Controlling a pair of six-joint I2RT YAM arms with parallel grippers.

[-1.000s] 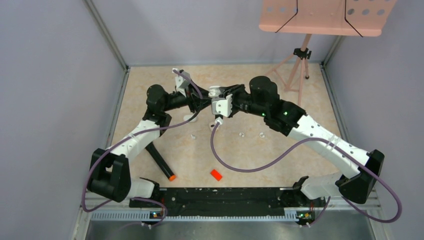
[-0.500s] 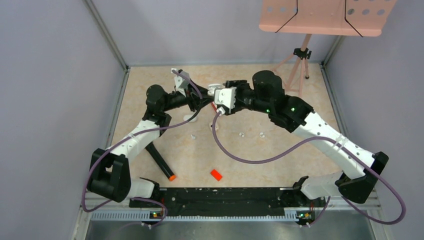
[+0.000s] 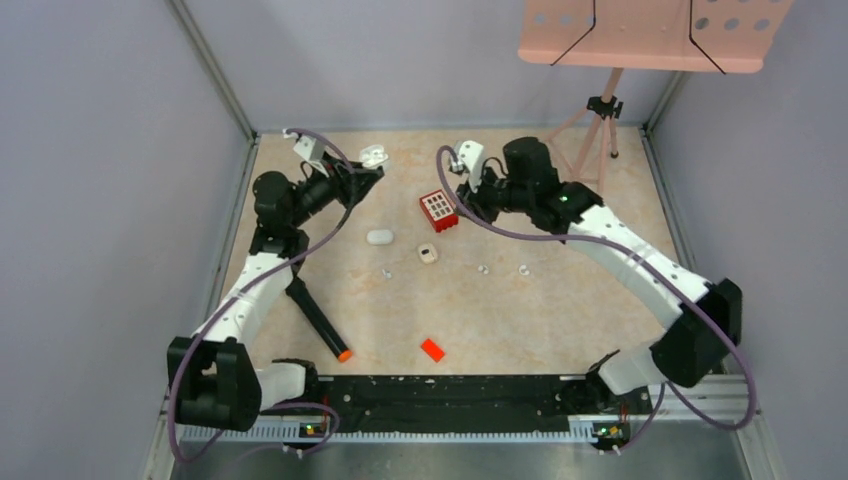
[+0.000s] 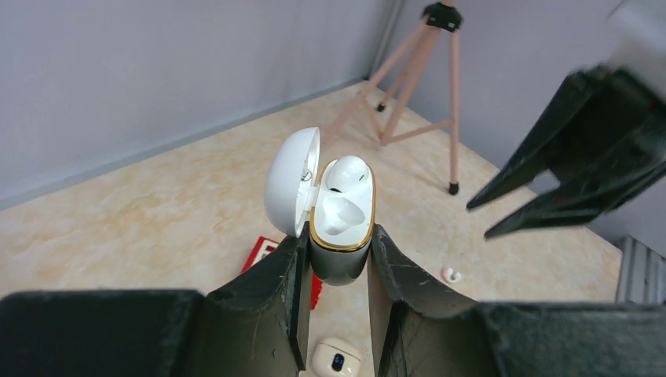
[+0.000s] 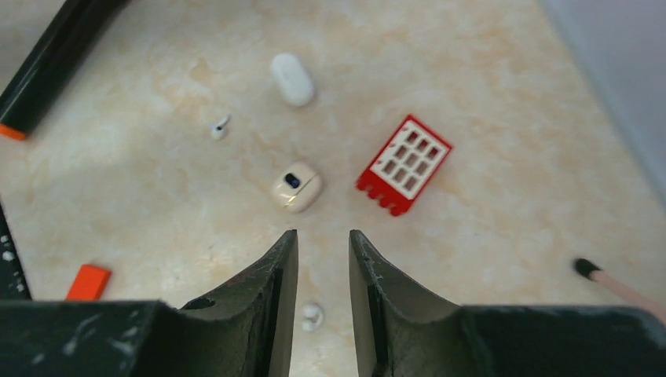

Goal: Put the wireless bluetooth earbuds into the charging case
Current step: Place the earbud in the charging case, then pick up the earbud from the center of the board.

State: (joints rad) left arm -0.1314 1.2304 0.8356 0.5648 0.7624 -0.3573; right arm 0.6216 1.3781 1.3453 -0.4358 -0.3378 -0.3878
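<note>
My left gripper (image 4: 338, 233) is shut on the dark base of the open charging case (image 4: 339, 236), held up at the back left (image 3: 373, 156). The case's white lid (image 4: 290, 181) hangs open to the left. One white earbud (image 4: 345, 174) sits in the far slot; the near slot is bare. My right gripper (image 5: 323, 233) is open with nothing between its fingers, hovering above the table beside the red block (image 3: 438, 209). Loose earbuds lie on the table (image 3: 386, 271), (image 3: 482, 268), (image 3: 523, 268). One earbud (image 5: 312, 316) shows through the right gripper's gap.
A white oval case (image 3: 379, 237) and a cream case (image 3: 428, 253) lie mid-table. An orange-red chip (image 3: 432, 349) and a black marker (image 3: 318, 320) lie nearer the front. A pink stand's tripod (image 3: 600, 130) stands at the back right.
The two grippers, together over the middle a second ago, have parted. The left arm swung back and left with the case. The right gripper turned and came lower, and the red block and cream case are now uncovered.
</note>
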